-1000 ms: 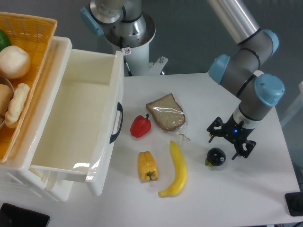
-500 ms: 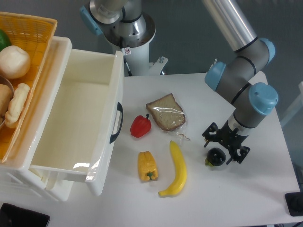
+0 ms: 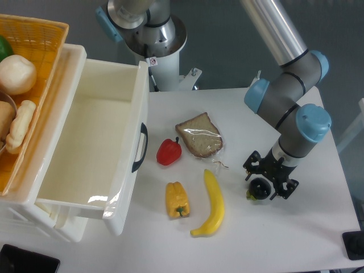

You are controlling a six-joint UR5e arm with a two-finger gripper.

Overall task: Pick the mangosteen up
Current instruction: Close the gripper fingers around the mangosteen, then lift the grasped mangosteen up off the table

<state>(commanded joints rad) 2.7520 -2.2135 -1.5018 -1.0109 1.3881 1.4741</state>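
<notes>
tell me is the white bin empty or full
Empty as far as shows: the white bin has only bare inner walls and floor in view. The yellow basket covers its left edge.

The white table bears mangosteen, banana, yellow pepper, red pepper, wrapped bread.

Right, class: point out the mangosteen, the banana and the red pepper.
mangosteen (image 3: 260, 189): fixed camera, its glossy dark body under the tool.
banana (image 3: 214, 200): fixed camera, middle of its curve.
red pepper (image 3: 168, 152): fixed camera, centre of its body.
</notes>
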